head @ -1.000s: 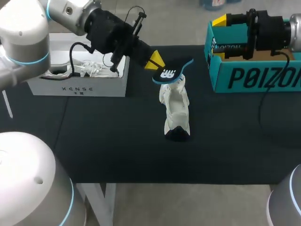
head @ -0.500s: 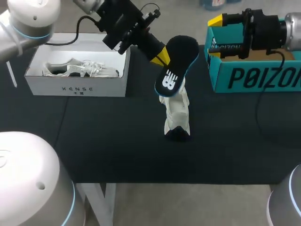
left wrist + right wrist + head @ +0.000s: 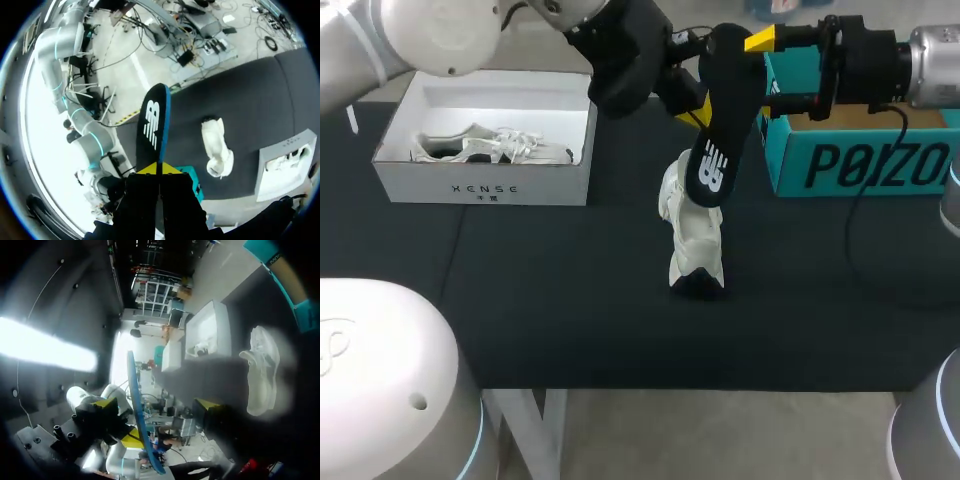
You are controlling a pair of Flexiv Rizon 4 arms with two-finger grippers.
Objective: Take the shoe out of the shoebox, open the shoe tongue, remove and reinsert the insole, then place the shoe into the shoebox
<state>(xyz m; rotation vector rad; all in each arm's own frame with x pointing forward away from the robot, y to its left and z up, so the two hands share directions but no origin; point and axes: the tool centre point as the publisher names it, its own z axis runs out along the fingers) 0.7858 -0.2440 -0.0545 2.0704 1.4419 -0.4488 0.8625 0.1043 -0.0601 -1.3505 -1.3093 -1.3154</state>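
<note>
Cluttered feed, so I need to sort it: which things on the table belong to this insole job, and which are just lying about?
In the job:
- insole, clamped in the left gripper
- white shoe, on the table
- teal shoebox

Lying about:
- white box
- spare shoe inside it

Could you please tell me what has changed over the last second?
The left gripper, shut on the insole, has swung sideways toward the teal shoebox, turning the insole from flat over the shoe to hanging upright. The right gripper edged slightly toward it. The shoe and the white box have not moved.
</note>
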